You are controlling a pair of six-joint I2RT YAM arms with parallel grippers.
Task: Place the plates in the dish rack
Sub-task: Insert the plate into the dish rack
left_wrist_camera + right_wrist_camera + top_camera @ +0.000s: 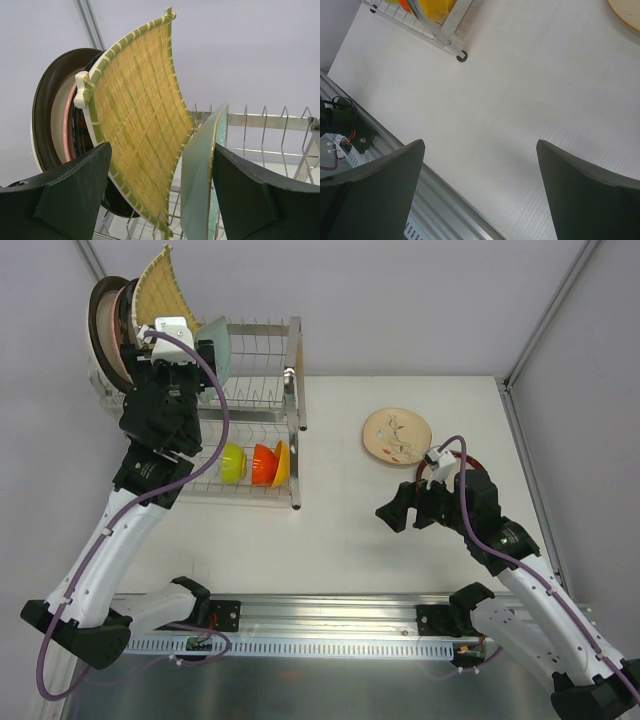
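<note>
Floral plate (397, 435) lay flat on the table (350, 540) just beyond the right gripper (408, 515), jaws wide apart and empty; left gripper (161, 147), also apart, was up at the dish rack (262, 368), so the right one was nearer.

Betw. matt-black fingers of L gripper (161, 150): woven square plate (140, 115), straw-yellow criss-cross weave, rim striped green/cream. Just R of it: teal dish (197, 175), pale, thin gold-brown edge. Behind L finger: round plate (47, 100), dark brown rim, cream inside; pink-rimmed plate (70, 125) next to it. Dish rack (260, 120): shiny silver wire. Below L gripper: green bowl (232, 462), orange bowl (263, 464), yellow bowl (283, 463). Beyond R gripper (481, 145), also black: beige plate (397, 435), reddish-brown floral sprigs. Table (520, 75): white.
</note>
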